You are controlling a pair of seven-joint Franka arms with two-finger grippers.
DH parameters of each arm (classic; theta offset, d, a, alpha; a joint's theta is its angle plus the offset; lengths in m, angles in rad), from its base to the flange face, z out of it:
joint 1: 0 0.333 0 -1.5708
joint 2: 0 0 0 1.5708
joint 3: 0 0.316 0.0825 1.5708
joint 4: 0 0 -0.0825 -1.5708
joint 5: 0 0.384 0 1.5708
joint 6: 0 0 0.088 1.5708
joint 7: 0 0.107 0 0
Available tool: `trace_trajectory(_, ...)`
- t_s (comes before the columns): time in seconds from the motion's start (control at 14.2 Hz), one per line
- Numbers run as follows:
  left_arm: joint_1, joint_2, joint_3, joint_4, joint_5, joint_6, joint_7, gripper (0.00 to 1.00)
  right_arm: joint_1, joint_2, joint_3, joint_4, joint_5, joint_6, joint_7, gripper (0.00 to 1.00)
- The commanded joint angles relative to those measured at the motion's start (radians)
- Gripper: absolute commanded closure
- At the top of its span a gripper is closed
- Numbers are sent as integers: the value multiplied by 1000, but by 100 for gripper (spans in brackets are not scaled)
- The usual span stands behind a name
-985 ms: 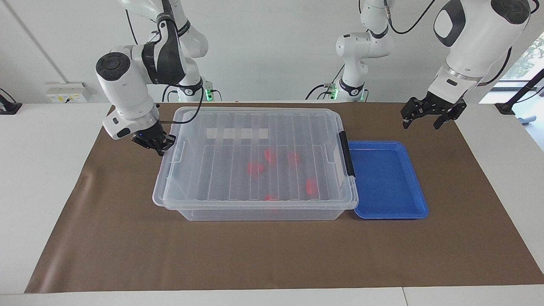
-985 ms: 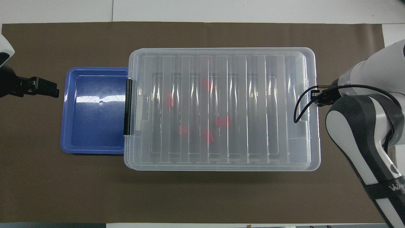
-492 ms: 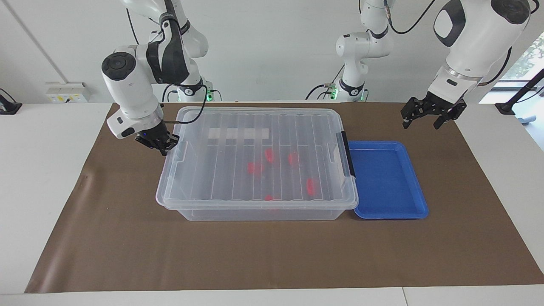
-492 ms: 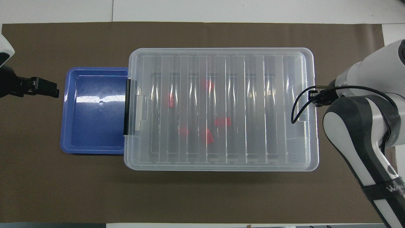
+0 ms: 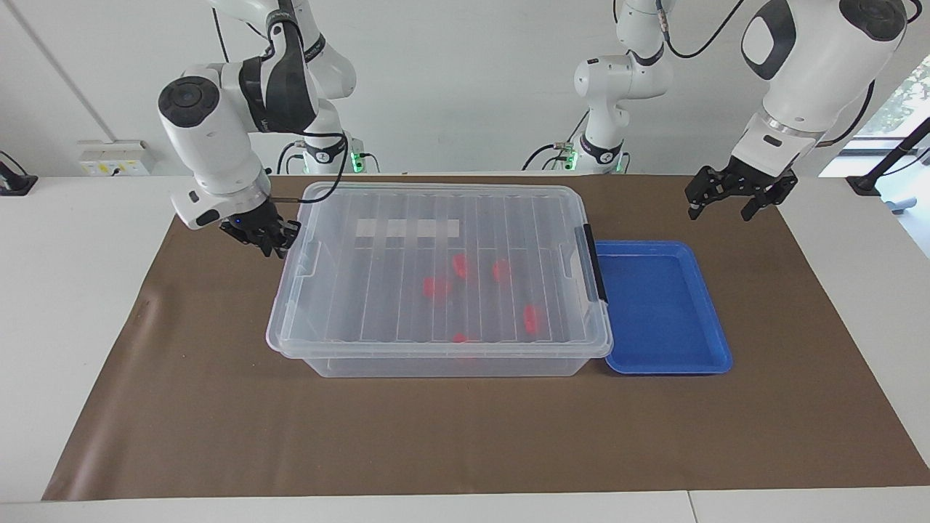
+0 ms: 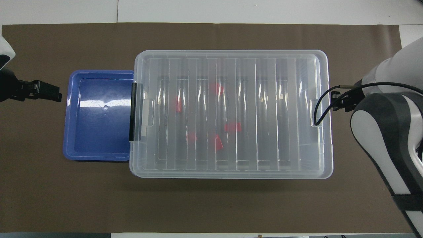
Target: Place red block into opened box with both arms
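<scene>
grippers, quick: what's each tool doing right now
Left gripper: open, holding nothing, up in the air near the blue tray, waiting.
Right gripper: holding nothing, at the box lid's end; partly open; opening or closing cannot be told.

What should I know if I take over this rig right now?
Right claw: at the box's end toward the right arm, by the lid's edge.
Left claw: open, waiting over the mat near the blue tray.
Red blocks lie inside the box, with the lid on.
Done: blocks are in.
Left: probably only pulling both arms back.
</scene>
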Motion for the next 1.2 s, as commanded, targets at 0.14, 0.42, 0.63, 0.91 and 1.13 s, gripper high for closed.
trace_trajectory(0.14,5,-19,-1,-17,-1,-12,10,0,-7,3,-40,183,5,-200,-66,0)
trace_trajectory(0.42,5,-19,-1,-17,-1,-12,10,0,-8,2,-75,300,17,-303,-71,0)
trace_trajectory(0.63,5,-19,-1,-17,-1,-12,10,0,-10,-1,-128,248,30,-248,-109,0)
trace_trajectory(0.91,5,-19,-1,-17,-1,-12,10,0,-11,-3,-140,246,30,-239,-191,0)
trace_trajectory(1.13,5,-19,-1,-16,-1,-12,10,0,-11,-1,-134,248,28,-236,-191,0)
